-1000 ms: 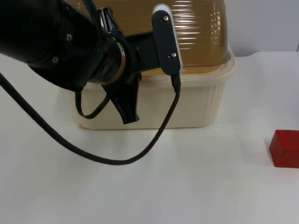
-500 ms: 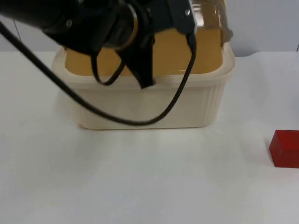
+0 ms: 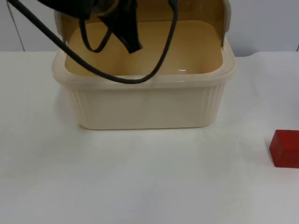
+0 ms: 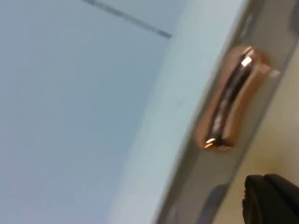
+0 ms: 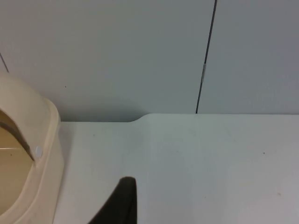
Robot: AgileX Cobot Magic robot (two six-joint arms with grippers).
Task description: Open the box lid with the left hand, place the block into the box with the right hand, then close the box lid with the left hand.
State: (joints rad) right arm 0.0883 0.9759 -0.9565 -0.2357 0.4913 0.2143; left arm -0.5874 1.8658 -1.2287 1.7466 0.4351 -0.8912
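Top view has the box [image 3: 140,100] with its lid [image 3: 224,14] swung up, left end effector [image 3: 124,28] (can't tell its finger state) at 12 o'clock, so next is probably the right end effector [image 5: 122,205], fingers equally unclear, grabbing the red block [image 3: 285,148] at 3 o'clock on the worktop [image 3: 140,177].

Box [image 3: 140,105] looks like cream plastic, smooth with a slight sheen, ribbed at its corners. Its lid [image 3: 225,18] is translucent amber-tinted plastic, glossy. Lid handle [image 4: 229,100] near my left tool's black matt fingertip [image 4: 273,198] is shiny coppery, metal-like. Block [image 3: 285,148] is red, smooth, matt. Counter [image 3: 149,177] is white and matt. Partition wall [image 5: 117,51] is grey, flat finish.
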